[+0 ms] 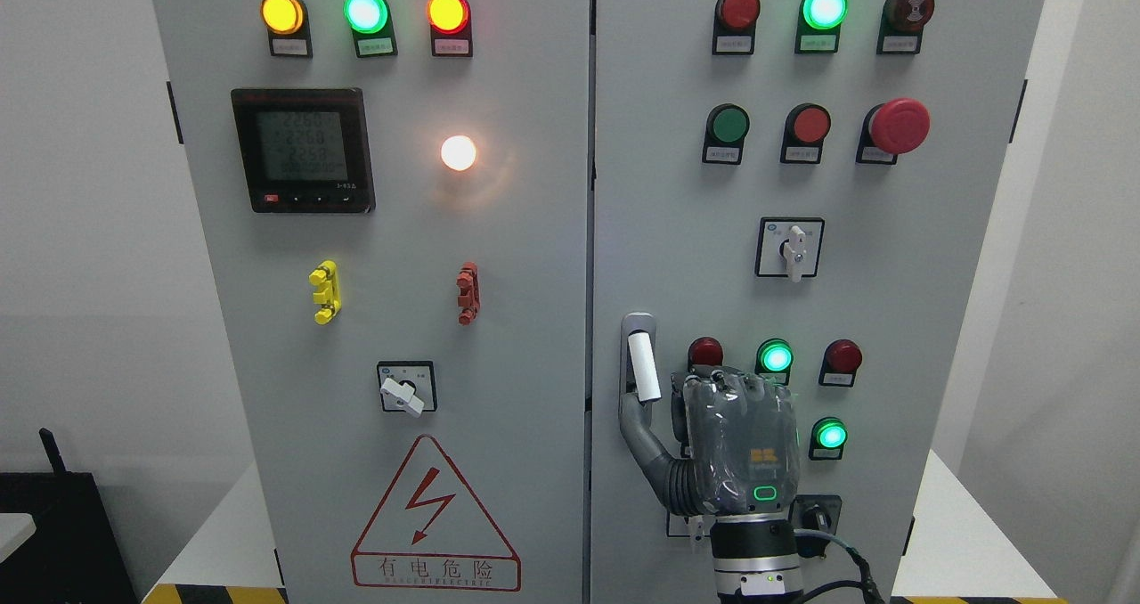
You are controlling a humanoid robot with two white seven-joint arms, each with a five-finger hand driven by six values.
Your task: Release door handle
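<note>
The door handle (643, 365) is a white lever in a grey recessed plate at the left edge of the right cabinet door (891, 257). It stands upright, tilted slightly. My right hand (739, 439) comes up from the bottom edge, just right of the handle, with its back toward the camera. Its fingers (726, 381) point toward the door and are not wrapped around the lever. The thumb (643, 435) stretches left and up, and its tip sits just below the lever's lower end. The hand holds nothing. The left arm is out of view.
Both grey cabinet doors carry indicator lights, push buttons and rotary switches (790, 248). A red mushroom stop button (899, 126) sticks out at the upper right. Lit green lamps (775, 357) sit close above and right of my hand. A black device (53, 524) stands at the lower left.
</note>
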